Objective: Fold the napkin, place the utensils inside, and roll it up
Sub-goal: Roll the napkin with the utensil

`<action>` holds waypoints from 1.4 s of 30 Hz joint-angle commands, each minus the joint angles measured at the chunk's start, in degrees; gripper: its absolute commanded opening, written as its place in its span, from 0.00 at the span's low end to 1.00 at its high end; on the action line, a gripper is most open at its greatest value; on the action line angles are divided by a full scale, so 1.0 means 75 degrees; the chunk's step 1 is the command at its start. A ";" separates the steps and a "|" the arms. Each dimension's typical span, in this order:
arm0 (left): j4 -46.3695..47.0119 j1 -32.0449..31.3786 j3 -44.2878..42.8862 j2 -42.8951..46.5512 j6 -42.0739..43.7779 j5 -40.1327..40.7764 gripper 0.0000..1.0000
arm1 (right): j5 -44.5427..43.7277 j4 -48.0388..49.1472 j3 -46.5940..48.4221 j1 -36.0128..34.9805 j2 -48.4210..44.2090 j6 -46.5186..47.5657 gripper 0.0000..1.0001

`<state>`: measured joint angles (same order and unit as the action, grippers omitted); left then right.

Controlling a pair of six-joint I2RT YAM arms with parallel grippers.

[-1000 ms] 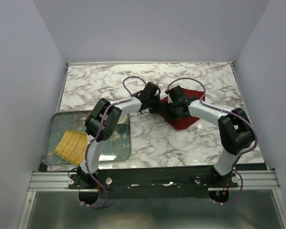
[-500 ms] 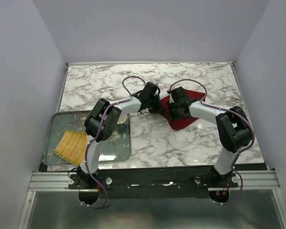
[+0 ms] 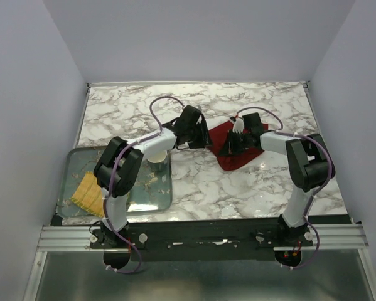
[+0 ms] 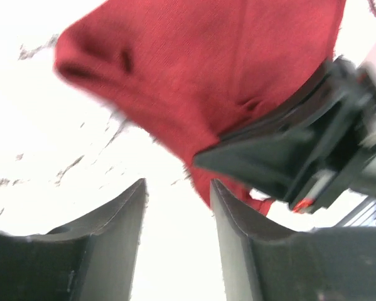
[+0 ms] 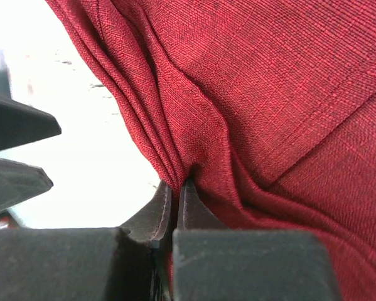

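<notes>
pinching the napkin (image 5: 269, 94) on marble table (image 3: 194, 182): right end effector (image 5: 174, 188); left end effector (image 4: 178, 188) spread, empty (pale grey walls (image 3: 194, 37)).

Both hands crowd the napkin's (image 3: 241, 158) left edge: the right hand (image 3: 229, 148) pinches a fold and the left hand (image 3: 204, 142) stands parted just beside it. The surface (image 3: 263, 106) behind, right and front is open. The cup (image 3: 156, 165) and tray (image 3: 147, 195) sit well left.

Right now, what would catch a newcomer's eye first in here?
The red napkin at mid-table, where both arms meet. The right pincer is shut on a fold of it, while the left pincer stands open and empty just short of the cloth. Off to the left, a yellow mat lies in a glass tray.
</notes>
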<state>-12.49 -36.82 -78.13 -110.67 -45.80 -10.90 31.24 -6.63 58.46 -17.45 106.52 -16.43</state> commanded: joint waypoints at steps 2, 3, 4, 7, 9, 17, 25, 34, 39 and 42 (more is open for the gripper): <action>0.0505 0.0069 0.0808 0.0074 -0.0947 -0.0024 0.64 | 0.1646 0.0052 -0.0353 0.0241 0.0750 -0.0329 0.01; 0.0529 0.0058 0.0784 -0.0020 -0.0994 -0.0035 0.66 | 0.1670 0.0052 -0.0353 0.0264 0.0797 -0.0318 0.00; 0.0680 0.0058 0.0784 -0.0125 -0.1134 -0.0001 0.69 | 0.1728 0.0064 -0.0353 0.0299 0.0809 -0.0318 0.00; 0.1054 0.0081 0.0889 -0.0255 -0.1334 0.0105 0.74 | 0.1752 0.0088 -0.0353 0.0346 0.0856 -0.0318 0.01; 0.1185 0.0081 0.0878 -0.0337 -0.1440 0.0257 0.76 | 0.1799 0.0076 -0.0306 0.0358 0.0914 -0.0294 0.00; 0.1372 0.0081 0.1041 -0.0783 -0.2143 0.0561 0.67 | 0.1951 0.0088 -0.0212 0.0370 0.1102 -0.0236 0.01; 0.1349 0.0058 0.1253 -0.0958 -0.2145 0.1838 0.41 | 0.1928 -0.0029 -0.0154 0.0370 0.1044 0.0009 0.01; 0.0542 -0.0036 0.0750 -0.1076 -0.1675 0.2226 0.00 | 0.1333 -0.0800 0.0197 0.0277 0.0880 0.0477 0.04; -0.0149 -0.0165 0.0503 -0.0994 -0.1721 0.2402 0.00 | -0.0027 -0.1891 0.0455 -0.0028 0.0037 0.0783 0.26; -0.0852 -0.0270 0.0106 -0.1040 -0.1733 0.2484 0.00 | -0.1209 -0.2583 0.0584 -0.0402 -0.0736 0.0854 0.41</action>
<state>-6.81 -38.37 -74.81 -116.01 -60.66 0.95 38.61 -12.82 61.47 -17.50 108.51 -13.65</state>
